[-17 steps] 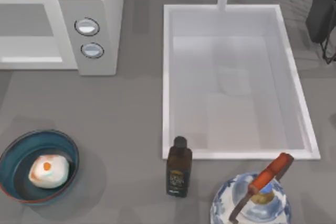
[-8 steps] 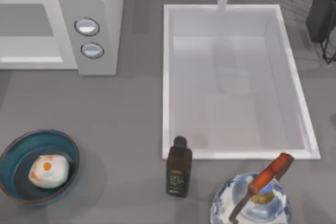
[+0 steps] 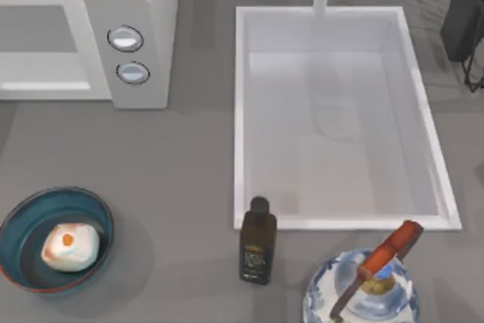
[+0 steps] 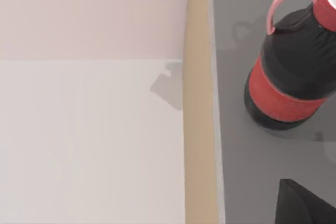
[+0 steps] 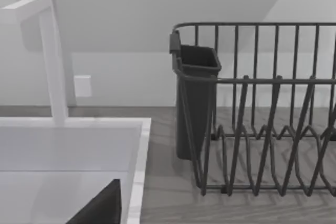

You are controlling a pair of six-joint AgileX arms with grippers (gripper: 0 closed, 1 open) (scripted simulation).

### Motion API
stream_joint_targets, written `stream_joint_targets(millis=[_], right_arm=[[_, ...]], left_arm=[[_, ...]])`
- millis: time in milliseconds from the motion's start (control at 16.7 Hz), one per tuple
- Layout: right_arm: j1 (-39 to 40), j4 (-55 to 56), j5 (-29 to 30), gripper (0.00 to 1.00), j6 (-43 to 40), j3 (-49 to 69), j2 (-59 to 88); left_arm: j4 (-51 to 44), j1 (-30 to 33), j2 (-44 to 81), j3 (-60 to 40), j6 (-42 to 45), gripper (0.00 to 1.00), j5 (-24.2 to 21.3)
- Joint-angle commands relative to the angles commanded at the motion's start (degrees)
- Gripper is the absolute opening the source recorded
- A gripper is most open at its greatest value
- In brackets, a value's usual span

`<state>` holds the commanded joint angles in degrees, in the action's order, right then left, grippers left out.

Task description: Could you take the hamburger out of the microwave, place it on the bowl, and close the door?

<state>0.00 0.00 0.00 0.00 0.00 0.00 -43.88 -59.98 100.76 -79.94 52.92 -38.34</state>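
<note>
Here the lumpy cream hamburger (image 3: 69, 246) sits in the round, glossy blue bowl (image 3: 23, 215); hand states untellable.

Left wrist view: part of the left gripper (image 4: 308, 204) was a near-black wedge, matte, w/ flat faces & straight edges. Its top came to a blunt angular corner, and one edge sloped away from there. Surface was plain & uniform, approx. the same dark tone throughout.

Right wrist view: part of the right gripper (image 5: 100, 208) was a dark charcoal piece, also matte & flat-sided. Its upper edge ran as a straight slant up to a squared corner, then dropped in a straight vertical side. Same plain finish, hard-edged, plastic-looking.
</note>
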Motion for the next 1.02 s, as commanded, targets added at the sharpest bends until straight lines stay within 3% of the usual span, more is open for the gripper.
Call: stream_joint_targets(millis=[420, 1020], right_arm=[[0.00, 0.00, 0.00, 1.00, 0.00, 0.00, 0.00], [0.00, 0.00, 0.00, 1.00, 0.00, 0.00, 0.00]], left_arm=[[0.95, -0.10, 0.51, 0.77, 0.14, 0.00, -0.04], [21.75, -0.45, 7.14, 14.93, 0.45, 0.00, -0.37]])
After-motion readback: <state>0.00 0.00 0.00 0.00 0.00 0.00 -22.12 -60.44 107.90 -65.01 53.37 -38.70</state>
